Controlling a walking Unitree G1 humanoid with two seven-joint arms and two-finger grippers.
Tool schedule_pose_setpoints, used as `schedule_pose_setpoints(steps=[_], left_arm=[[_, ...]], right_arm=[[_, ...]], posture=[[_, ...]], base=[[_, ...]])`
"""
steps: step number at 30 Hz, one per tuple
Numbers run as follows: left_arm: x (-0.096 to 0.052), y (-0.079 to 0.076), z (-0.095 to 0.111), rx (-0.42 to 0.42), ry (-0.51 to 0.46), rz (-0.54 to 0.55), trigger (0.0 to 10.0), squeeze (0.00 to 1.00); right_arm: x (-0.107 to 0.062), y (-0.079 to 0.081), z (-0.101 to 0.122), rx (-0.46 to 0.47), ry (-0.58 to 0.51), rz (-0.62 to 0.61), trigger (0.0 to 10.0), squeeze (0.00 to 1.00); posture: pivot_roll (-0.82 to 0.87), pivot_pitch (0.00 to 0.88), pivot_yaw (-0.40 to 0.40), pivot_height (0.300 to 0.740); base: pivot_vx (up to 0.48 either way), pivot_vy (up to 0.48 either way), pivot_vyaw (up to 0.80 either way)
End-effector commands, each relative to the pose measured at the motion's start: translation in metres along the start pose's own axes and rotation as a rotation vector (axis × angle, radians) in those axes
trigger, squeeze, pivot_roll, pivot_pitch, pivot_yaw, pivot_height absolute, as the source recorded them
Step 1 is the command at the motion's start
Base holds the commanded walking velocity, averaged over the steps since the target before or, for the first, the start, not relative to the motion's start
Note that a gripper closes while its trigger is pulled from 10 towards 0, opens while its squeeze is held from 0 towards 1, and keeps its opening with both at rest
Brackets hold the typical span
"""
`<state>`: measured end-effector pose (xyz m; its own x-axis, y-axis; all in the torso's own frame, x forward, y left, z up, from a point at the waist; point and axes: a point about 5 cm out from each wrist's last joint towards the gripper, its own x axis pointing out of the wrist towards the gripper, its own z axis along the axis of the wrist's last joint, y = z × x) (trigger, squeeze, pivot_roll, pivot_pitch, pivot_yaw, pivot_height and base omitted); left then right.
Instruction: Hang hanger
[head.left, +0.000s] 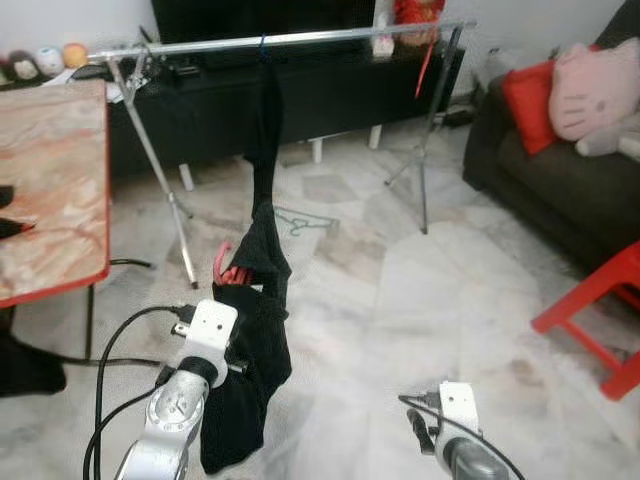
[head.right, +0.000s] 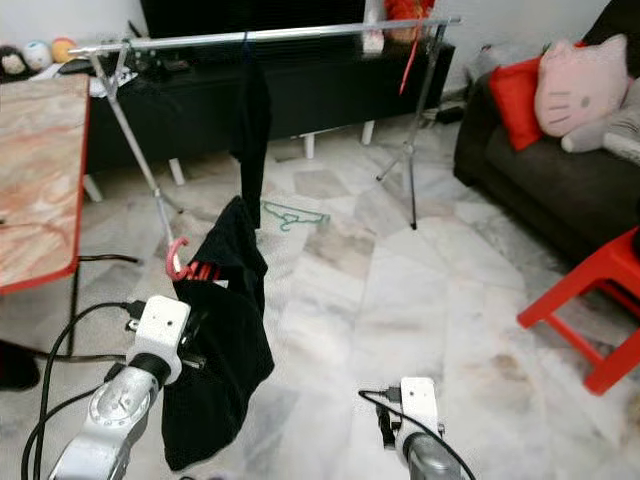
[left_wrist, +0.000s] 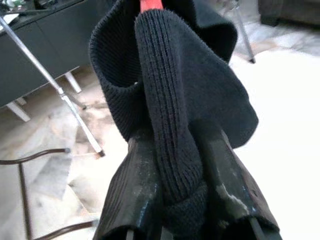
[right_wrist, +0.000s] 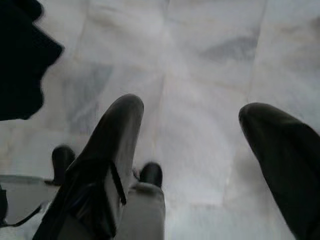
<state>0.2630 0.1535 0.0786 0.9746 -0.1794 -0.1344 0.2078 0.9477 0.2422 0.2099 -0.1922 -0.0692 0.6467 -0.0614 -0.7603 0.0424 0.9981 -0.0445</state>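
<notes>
Between the left gripper's (left_wrist: 175, 200) clamped fingers (left_wrist: 132, 200) sits the garment-draped red hanger (head.left: 228, 268).

Rail (head.left: 300, 38) stands ahead, table (head.left: 50, 180) at left, sofa (head.left: 560, 170) at right, stool (head.left: 600, 310) before it

Red hanger (head.right: 185, 262), hook end showing at upper left of a black knit garment (head.right: 220, 340) draped over it; garment bunched, hanging low over the floor, pinched between the left claw (left_wrist: 175, 200) fingers. Silver rail (head.left: 280, 40) well beyond, horizontal on tripod legs, carrying another dark garment (head.left: 265, 120).
</notes>
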Motion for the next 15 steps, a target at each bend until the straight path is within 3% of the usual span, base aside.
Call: schedule_pose_setpoints(steps=[1, 9, 11, 15], left_arm=[[0.003, 0.006, 0.013, 0.029, -0.045, -0.004, 10.0, 0.00], [0.007, 0.005, 0.018, 0.039, -0.050, -0.100, 10.0, 0.00], [0.009, 0.003, 0.022, 0.057, -0.042, -0.173, 10.0, 0.00], [0.011, 0.000, 0.030, 0.090, -0.044, -0.286, 10.0, 0.00]], right_arm=[[0.001, 0.000, 0.009, -0.051, -0.049, 0.012, 10.0, 0.00], [0.000, 0.003, 0.020, -0.107, -0.142, 0.062, 10.0, 0.00], [0.000, 0.005, 0.025, -0.187, -0.178, 0.091, 10.0, 0.00], [-0.001, 0.011, 0.031, -0.258, -0.224, 0.160, 10.0, 0.00]], posture=[[0.00, 0.050, -0.027, 0.740], [0.00, 0.068, -0.029, 0.740], [0.00, 0.073, -0.029, 0.740], [-0.01, 0.082, -0.031, 0.740]], base=[[0.000, 0.000, 0.00], [0.000, 0.000, 0.00], [0.000, 0.000, 0.00], [0.000, 0.000, 0.00]])
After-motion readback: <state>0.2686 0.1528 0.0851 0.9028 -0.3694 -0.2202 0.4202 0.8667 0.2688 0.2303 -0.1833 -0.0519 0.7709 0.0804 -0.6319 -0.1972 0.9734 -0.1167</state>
